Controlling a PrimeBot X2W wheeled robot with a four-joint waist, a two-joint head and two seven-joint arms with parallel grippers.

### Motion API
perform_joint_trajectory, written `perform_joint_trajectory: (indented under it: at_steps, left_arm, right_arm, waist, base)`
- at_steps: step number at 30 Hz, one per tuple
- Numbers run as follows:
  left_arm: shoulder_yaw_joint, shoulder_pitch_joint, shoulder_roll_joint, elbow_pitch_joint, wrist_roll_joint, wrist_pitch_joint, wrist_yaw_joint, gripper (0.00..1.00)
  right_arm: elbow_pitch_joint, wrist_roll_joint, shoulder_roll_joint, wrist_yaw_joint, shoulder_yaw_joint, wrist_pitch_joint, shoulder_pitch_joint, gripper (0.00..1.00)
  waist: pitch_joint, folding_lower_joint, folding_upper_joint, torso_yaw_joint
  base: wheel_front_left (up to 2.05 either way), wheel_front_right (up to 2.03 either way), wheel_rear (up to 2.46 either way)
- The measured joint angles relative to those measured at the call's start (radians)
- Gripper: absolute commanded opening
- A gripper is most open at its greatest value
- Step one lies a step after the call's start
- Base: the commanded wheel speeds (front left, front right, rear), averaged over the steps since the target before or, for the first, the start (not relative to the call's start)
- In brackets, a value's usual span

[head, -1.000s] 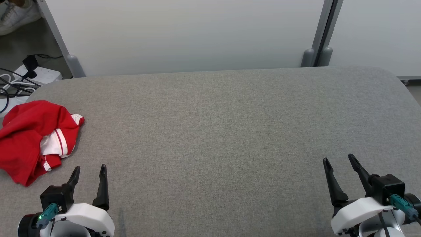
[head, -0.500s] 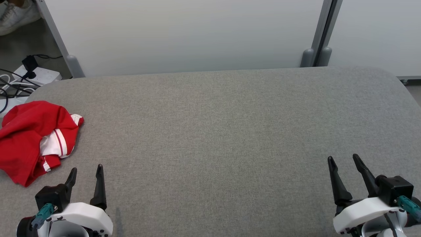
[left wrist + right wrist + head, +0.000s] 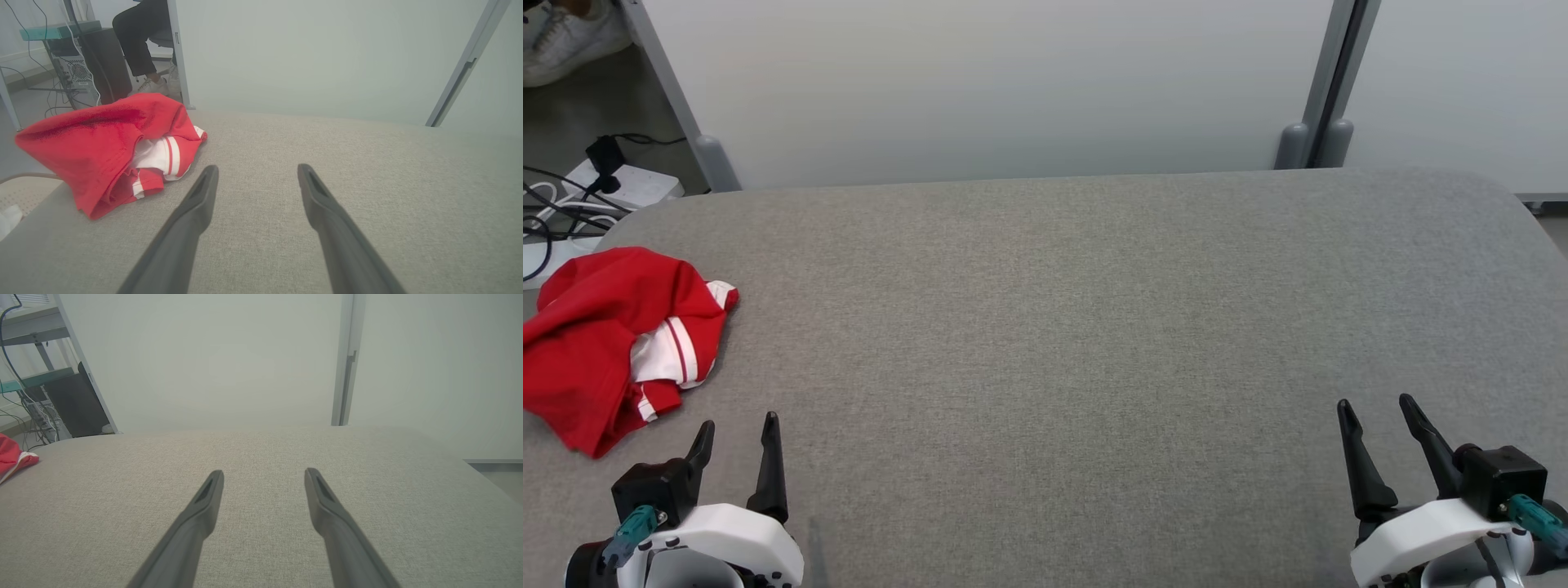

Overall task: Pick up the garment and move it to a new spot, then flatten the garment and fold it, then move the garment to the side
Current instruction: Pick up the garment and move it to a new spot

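The red garment [image 3: 613, 343] with white striped trim lies crumpled at the far left edge of the grey tabletop [image 3: 1054, 310]. The left claw [image 3: 738, 421] hovers near it on the robot's side, released, its two dark fingers spread with nothing between them and clear of the cloth. In the left wrist view the garment [image 3: 102, 143] sits up and to the left of the left claw [image 3: 257, 167]. The right claw [image 3: 1374, 402] hangs well apart at the near right corner, also released and empty. Beyond the tabletop's left end, a white power strip [image 3: 637, 186] lies on the floor, and a white shoe [image 3: 564, 49] shows
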Motion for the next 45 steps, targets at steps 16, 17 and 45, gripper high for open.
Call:
perform_joint_trajectory:
  at_steps: [16, 17, 45]
  left_arm:
    - [0.004, -0.019, 0.011, 0.012, -0.011, 0.001, 0.007, 1.00]
    - [0.004, -0.019, 0.012, 0.012, -0.012, -0.002, 0.008, 1.00]
    - [-0.012, -0.020, 0.017, 0.012, -0.028, -0.002, 0.017, 1.00]
  right_arm:
    - [-0.003, -0.001, 0.001, 0.000, 0.033, 0.000, 0.000, 1.00]
    - [-0.007, -0.001, 0.001, 0.000, 0.040, 0.000, 0.000, 1.00]
    - [-0.007, -0.012, 0.017, 0.003, 0.086, 0.000, -0.004, 1.00]
  waist:
    - [-0.001, 0.0000, 0.0000, 0.173]
    - [0.000, 0.0000, 0.0000, 0.186]
    - [-0.003, 0.0000, 0.0000, 0.347]
  base:
    - [0.00, 0.00, 0.00]
    - [0.00, 0.00, 0.00]
    - [0.00, 0.00, 0.00]
